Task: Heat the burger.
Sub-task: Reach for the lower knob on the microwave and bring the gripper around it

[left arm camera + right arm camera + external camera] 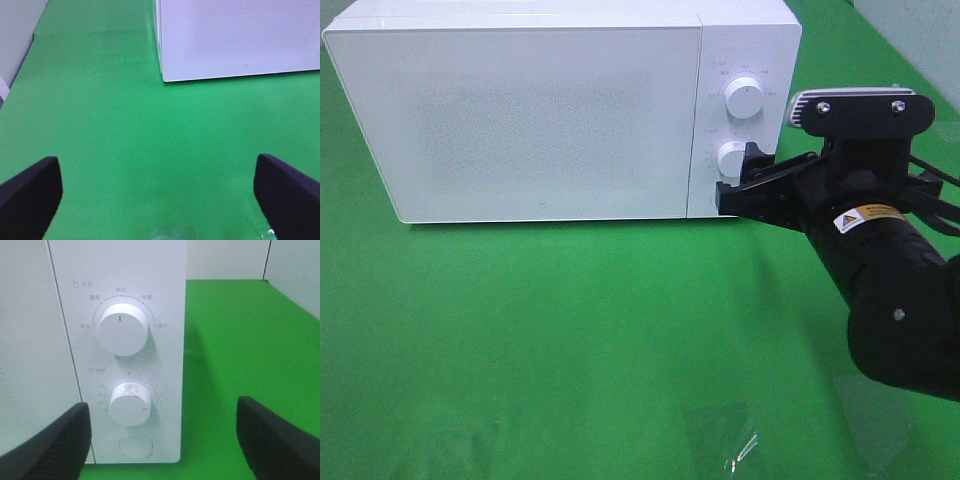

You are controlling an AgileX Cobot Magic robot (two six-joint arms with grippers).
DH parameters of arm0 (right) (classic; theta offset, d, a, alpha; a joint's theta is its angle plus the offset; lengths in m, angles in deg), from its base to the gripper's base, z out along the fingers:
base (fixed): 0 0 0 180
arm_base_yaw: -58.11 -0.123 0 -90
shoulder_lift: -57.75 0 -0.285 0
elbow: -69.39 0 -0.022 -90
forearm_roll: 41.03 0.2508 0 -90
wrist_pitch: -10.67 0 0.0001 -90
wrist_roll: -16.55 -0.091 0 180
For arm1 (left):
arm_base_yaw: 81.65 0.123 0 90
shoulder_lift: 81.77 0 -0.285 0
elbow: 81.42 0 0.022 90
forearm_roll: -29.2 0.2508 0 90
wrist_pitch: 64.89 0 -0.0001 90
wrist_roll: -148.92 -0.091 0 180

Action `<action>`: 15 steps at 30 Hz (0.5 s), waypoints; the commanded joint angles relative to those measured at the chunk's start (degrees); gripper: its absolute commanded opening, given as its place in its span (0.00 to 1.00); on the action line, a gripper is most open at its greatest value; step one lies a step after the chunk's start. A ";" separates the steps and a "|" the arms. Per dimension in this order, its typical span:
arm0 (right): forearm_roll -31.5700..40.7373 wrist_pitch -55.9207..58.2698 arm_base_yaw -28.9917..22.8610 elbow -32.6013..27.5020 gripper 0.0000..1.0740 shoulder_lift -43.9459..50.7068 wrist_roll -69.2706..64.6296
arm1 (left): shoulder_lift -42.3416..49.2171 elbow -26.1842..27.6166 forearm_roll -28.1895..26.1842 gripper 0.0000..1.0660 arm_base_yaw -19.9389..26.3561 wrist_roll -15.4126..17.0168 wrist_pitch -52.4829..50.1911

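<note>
The only container I can see is the white microwave [520,120]; its frosted door [530,125] is shut, so I cannot see what is inside it; the burger shows in none of my three views, and I cannot tell where it is.

On the control panel the upper knob [122,330] sits under the heading 火力, with 中火 printed at the top of its arc, and its black pointer aims straight at that mark; the other characters round the arc are too small for me to be sure of. The lower knob [130,404] has a ring of small numbers that I cannot read, and its red mark points low and to the side; a round button [136,445] lies beneath it. A yellow warning label [868,215] is on the right arm, its text illegible.

My right gripper [162,407] is just in front of the lower knob, jaws spread wide and holding nothing. My left gripper [156,162] is likewise wide open and holding nothing, above the green cloth [570,330] near the microwave's front corner.

A broad run of cloth lies before the door; a clear plastic scrap [730,440] lies near the front edge.
</note>
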 commanded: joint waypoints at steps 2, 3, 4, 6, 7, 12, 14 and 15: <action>-0.57 -0.06 -0.17 3.15 0.73 -2.58 -1.26 | 1.32 -0.17 -0.34 0.91 0.06 -0.11 -0.29; -0.57 -0.06 -0.17 3.15 0.73 -2.58 -1.26 | 1.32 -0.17 -0.34 0.91 0.06 -0.11 -0.29; -0.57 0.00 -0.17 4.47 0.73 -4.13 -1.26 | 1.32 -0.17 -0.29 0.91 0.06 -0.11 -0.29; -0.57 0.00 -0.17 5.61 0.73 -5.61 -1.26 | 1.32 -0.17 -0.29 0.91 0.06 -0.11 -0.29; -0.57 0.00 -0.17 6.19 0.73 -6.36 -1.26 | 1.32 -0.17 -0.29 0.91 0.06 -0.11 -0.29; -0.23 0.00 -0.06 8.42 0.72 -8.88 -1.26 | 1.32 -0.17 -0.29 0.91 0.06 -0.11 -0.29; -0.17 0.17 0.06 9.80 0.71 -10.03 -1.26 | 1.32 -0.17 -0.29 0.91 0.06 -0.11 -0.29; -0.17 0.46 0.11 11.00 0.71 -11.00 -1.20 | 1.32 -0.17 -0.29 0.91 0.06 -0.11 -0.29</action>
